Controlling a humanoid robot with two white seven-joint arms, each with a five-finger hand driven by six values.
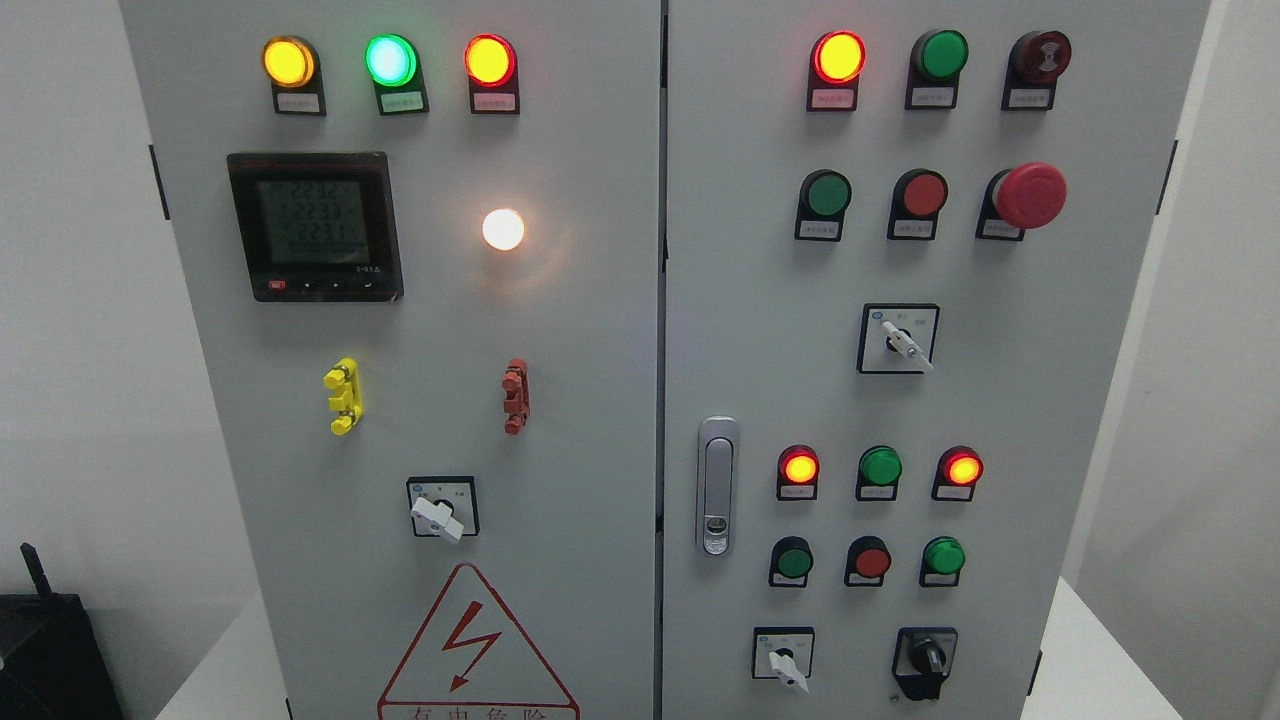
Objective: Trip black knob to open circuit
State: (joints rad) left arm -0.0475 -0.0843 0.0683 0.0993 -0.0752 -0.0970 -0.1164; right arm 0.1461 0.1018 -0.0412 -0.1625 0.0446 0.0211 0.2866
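Grey steel cabinet [560,400] fills the head view, its two doors meeting at the middle seam. Black knob [925,655] sits at about five o'clock on the right door, its handle upright, with a white selector switch [785,665] just beside it at nine o'clock. Above them glow two red lamps with a dark green one between. An emergency stop button [1030,195] stands at two o'clock. Neither hand appears, so their state cannot be told.
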